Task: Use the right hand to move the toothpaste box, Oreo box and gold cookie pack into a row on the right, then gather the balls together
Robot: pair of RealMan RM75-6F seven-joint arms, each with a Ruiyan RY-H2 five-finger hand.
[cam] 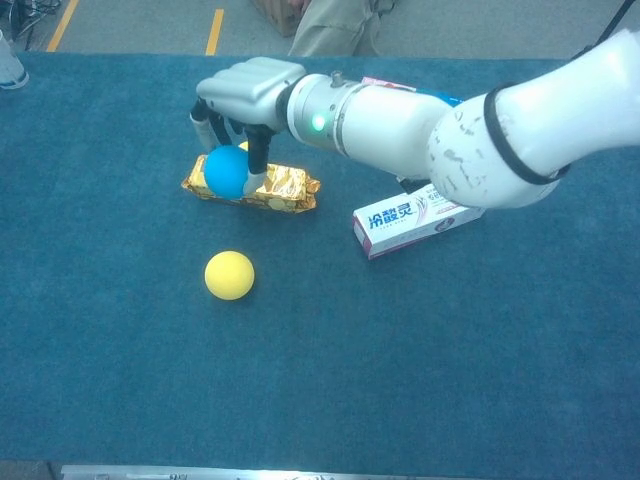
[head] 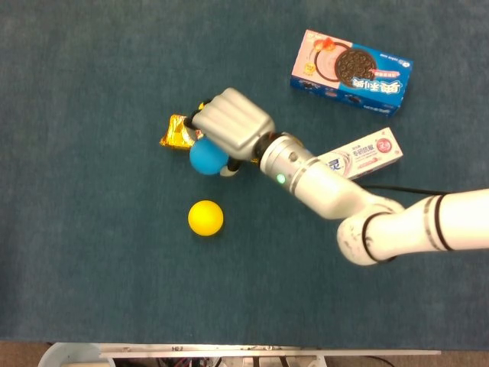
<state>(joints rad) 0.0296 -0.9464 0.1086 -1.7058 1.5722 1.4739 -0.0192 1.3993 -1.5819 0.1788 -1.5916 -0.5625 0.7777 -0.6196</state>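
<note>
My right hand holds a blue ball above the gold cookie pack, which it mostly hides in the head view. A yellow ball lies on the cloth nearer me. A second yellow ball behind the pack is almost hidden by the hand. The Oreo box lies at the far right. The toothpaste box lies beside my right forearm. My left hand is in neither view.
The dark blue cloth covers the whole table. Beyond the far edge in the chest view is floor with yellow tape and a person's legs.
</note>
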